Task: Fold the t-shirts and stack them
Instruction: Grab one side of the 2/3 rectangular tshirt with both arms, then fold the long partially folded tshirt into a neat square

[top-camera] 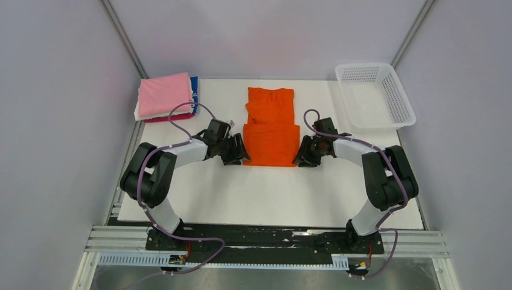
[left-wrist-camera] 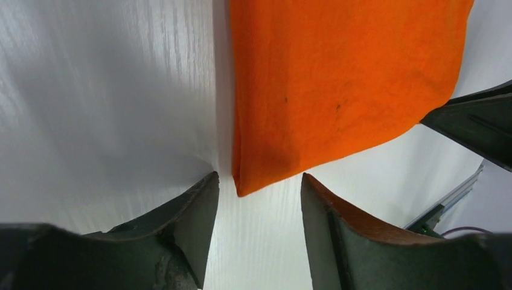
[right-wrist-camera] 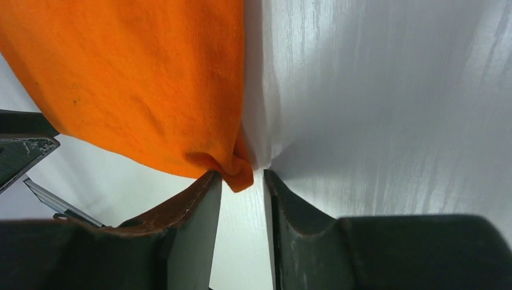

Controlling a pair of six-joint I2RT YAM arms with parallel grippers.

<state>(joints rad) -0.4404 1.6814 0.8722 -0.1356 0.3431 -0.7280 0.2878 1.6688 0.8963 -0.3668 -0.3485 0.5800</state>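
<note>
White table, grey walls: 2 arms are set at an orange t-shirt.
At far left, a stack of folded t-shirts is topped by pink, the lower ones seen only as edges. The left gripper is held apart around the orange t-shirt's near corner. The right gripper is narrowly parted at the other. At far right, the white mesh basket is seen bare-floored.
</note>
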